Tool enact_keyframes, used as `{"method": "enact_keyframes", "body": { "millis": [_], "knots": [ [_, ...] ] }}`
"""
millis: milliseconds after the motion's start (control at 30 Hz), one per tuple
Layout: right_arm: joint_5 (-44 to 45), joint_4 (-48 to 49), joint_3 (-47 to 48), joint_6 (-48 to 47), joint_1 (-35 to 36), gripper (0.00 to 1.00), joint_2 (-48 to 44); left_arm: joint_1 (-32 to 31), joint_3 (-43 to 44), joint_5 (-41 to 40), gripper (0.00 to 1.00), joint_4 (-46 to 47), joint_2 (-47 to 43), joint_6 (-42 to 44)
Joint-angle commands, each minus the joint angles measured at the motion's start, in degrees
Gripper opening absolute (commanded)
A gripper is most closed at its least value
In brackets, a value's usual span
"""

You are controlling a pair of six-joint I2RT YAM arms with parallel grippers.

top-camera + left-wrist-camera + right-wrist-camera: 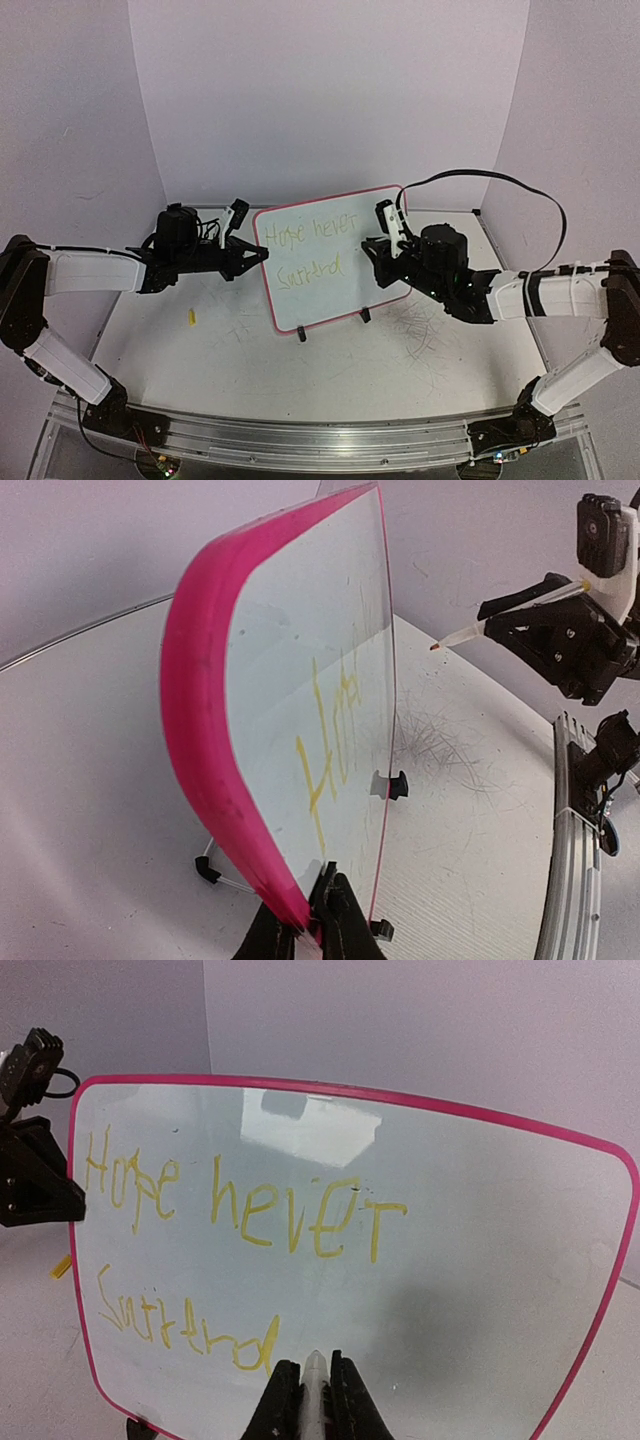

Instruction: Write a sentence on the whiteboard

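Observation:
The whiteboard (335,295) stands upright on the table's middle, pink-framed, on black clip feet (301,335). The sentence (305,250) is in yellow, in two lines: "Hope never" over "Surrend". My left gripper (262,258) is shut on the board's left edge; in the left wrist view its jaws (310,915) pinch the pink frame (200,730). My right gripper (316,1370) is shut on a white marker (316,1385) that points at the board (480,1290) just right of the last yellow letter (255,1345). The marker's tip (435,645) sits a little off the board's face.
A small yellow cap (190,318) lies on the table left of the board. Grey scratch marks (420,330) cover the table in front of the right arm. A black cable (500,180) loops above that arm. White walls close in the back and sides.

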Motion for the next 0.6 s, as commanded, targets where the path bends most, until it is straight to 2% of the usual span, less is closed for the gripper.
{"method": "enact_keyframes", "body": {
  "millis": [0,167,367,567],
  "knots": [
    [-1.21,0.51,2.18,-0.68,0.05,0.0,2.53,0.4,0.93,-8.05,0.0,-4.03,1.39,8.21],
    [-6.02,-0.8,4.85,0.04,0.02,0.0,6.29,0.4,1.1,-7.79,0.0,-4.17,1.38,8.19],
    [-5.74,1.42,2.86,4.66,-1.72,0.0,7.35,0.4,1.01,-7.93,0.0,-4.26,1.11,8.37],
    [-6.88,3.19,2.64,4.55,-1.84,0.0,7.82,0.4,1.16,-7.42,0.0,-4.35,1.17,8.27]
  ]
}}
